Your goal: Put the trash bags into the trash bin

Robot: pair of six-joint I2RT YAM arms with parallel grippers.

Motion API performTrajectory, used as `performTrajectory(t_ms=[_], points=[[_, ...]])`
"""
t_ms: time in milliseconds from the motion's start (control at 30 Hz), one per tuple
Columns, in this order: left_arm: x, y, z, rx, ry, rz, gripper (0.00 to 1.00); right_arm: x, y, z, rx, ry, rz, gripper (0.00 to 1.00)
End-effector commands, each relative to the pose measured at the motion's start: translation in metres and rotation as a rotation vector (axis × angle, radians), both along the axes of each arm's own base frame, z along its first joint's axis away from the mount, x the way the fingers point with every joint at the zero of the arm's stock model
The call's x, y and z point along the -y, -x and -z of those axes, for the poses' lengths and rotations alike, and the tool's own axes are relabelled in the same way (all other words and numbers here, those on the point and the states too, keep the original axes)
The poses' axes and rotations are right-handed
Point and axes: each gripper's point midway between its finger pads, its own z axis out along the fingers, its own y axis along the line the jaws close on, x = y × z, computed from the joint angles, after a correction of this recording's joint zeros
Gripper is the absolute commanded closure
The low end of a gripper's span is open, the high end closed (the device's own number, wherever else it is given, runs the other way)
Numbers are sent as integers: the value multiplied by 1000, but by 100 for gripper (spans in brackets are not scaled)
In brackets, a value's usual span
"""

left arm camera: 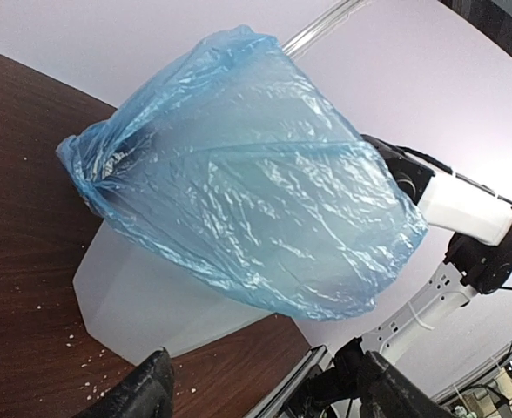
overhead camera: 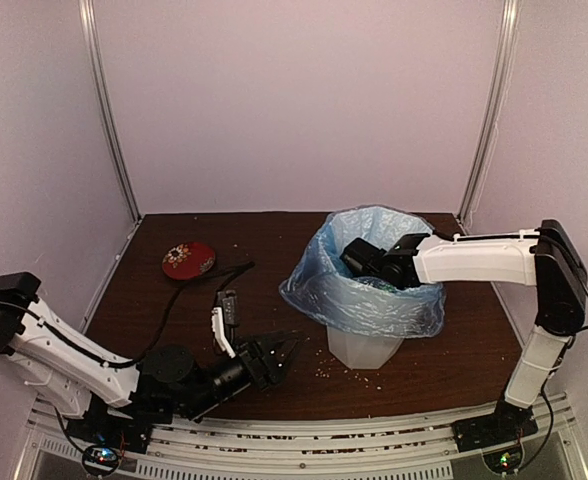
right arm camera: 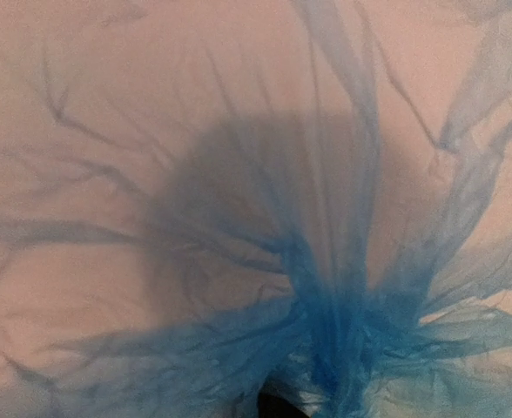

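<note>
Trash bag [overhead camera: 369,300]: lines the white trash bin [overhead camera: 364,350] and spills over its rim, right of centre on the bench [overhead camera: 454,350]. Right tool [overhead camera: 359,258]: reaches into the bag's mouth, closed; cannot tell whether on film. Left tool [overhead camera: 286,358]: hovers low, just left of the bin, spread wide, grips nothing. Crumbs [overhead camera: 349,375]: lie by the bin's base.

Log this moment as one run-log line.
left gripper: open, empty, low beside bin | right gripper: shut, inside bag mouth | bag: draped over bin's top
</note>
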Motion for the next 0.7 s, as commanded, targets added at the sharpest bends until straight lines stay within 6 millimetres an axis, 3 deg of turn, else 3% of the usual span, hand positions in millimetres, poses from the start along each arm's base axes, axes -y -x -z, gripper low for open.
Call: performTrajectory(t_ms=[0, 233, 333, 500, 667], points=[[4, -5, -38, 13, 306, 79, 26, 0, 0, 2, 3, -11, -6, 100], [24, -27, -34, 3, 365, 97, 25, 0, -1, -3, 16, -11, -13, 100], [34, -38, -28, -19, 377, 111, 30, -1, -3, -4, 19, -13, -14, 100], [52, -49, -13, -71, 401, 142, 56, -3, -4, -6, 23, -18, -18, 100], [56, -50, -7, -79, 416, 146, 89, -4, -6, -17, 42, -33, -14, 100]])
